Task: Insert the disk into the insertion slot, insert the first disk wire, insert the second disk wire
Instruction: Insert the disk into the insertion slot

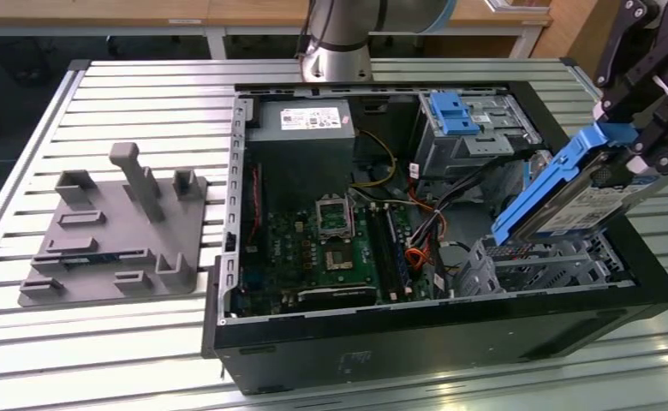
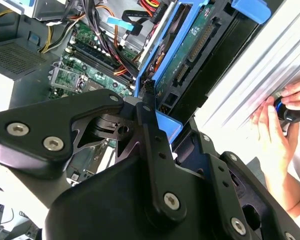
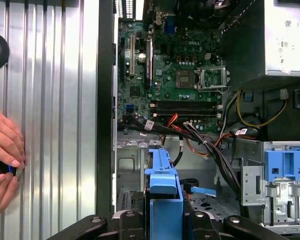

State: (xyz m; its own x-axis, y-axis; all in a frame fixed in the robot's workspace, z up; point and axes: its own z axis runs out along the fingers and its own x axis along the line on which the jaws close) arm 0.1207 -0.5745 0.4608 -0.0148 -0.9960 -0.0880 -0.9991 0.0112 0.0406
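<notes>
In the exterior view my gripper (image 1: pixel 635 147) is shut on the upper end of the disk (image 1: pixel 574 204), a silver drive with a white label in a bright blue carrier. The disk hangs steeply tilted, its lower end just above the insertion slot (image 1: pixel 539 264), the low perforated silver cage at the case's front corner on the exterior view's right. In the first wrist view the blue carrier (image 3: pixel 162 186) sits between my black fingers (image 3: pixel 127 222), with the cage (image 3: pixel 129 162) beyond it. The second wrist view shows the disk's circuit-board side (image 2: pixel 192 47).
The open computer case (image 1: pixel 426 312) holds a motherboard (image 1: pixel 323 248), a power supply (image 1: pixel 300 120), loose cables (image 3: pixel 202 140) and a taller cage with a blue latch (image 1: pixel 457 116). A grey fixture (image 1: pixel 117 231) lies on the slatted table. A person's hands (image 3: pixel 5 150) rest on the table beside the case.
</notes>
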